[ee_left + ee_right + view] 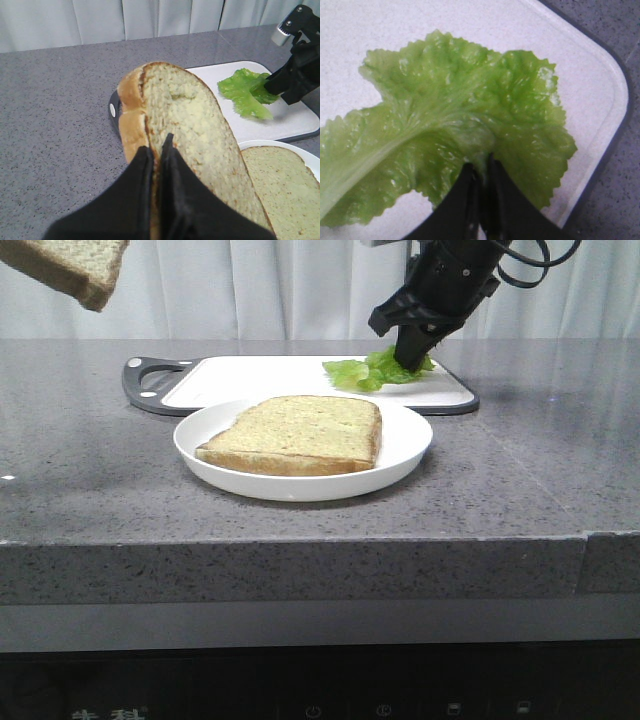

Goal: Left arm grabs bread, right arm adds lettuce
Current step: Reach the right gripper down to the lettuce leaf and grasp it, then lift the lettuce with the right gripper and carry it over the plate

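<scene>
Left hand raised high, fingers pinched on bread. Right hand lowered, fingers pinched on lettuce.

From my remote station: the bread, a toasted slice with brown crust and pale speckled face, hangs tilted in the air, pinched at its edge by the left gripper, high and to the left of the white cutting board. The lettuce, bright green and ruffled with a pale rib, lies at the board's right end near the rounded corner, its edge nipped between the closed fingers of the right gripper.
</scene>
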You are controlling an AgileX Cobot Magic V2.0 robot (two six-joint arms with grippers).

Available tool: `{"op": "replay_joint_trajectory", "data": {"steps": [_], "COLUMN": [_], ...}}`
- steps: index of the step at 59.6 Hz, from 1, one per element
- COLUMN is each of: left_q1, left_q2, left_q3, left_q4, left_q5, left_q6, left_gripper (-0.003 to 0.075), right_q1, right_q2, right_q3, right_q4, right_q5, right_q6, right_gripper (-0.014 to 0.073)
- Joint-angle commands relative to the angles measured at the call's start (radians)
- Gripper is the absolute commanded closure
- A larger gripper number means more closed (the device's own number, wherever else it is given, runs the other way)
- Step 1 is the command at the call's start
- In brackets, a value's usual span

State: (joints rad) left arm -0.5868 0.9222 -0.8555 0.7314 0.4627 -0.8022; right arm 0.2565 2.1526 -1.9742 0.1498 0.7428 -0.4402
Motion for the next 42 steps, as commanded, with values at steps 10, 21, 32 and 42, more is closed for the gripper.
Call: {"op": "replay_joint_trajectory", "data": {"steps": [10,21,32,42], "left_q1": [0.000,0.000,0.000,0.000], "left_q2": [-0.013,-0.013,-0.013,-0.013], "left_q3": [-0.029,-0.029,-0.029,-0.029], "left_q4": [0.023,0.023,0.023,0.023], "left_q5": [-0.060,-0.060,-0.060,-0.060], "left_q6": [-0.012,-0.012,-0.012,-0.012], "left_gripper": [0.0741,0.0741,0.0741,0.0741], "right_q1": [-0.003,-0.003,0.006,0.062], "right_q2": [-0.123,-0.189,-0.255,-0.356], "right_q3": [-0.053,-0.053,-0.051,0.047], "right_q4": [0.024,0.077,0.140,0.159], "right_q5": [-0.002,0.103,0.209,0.179], "right_q6": [0.003,0.030,0.022,-0.012], "right_gripper": [0.0655,0.0655,0.0655,0.0655]}}
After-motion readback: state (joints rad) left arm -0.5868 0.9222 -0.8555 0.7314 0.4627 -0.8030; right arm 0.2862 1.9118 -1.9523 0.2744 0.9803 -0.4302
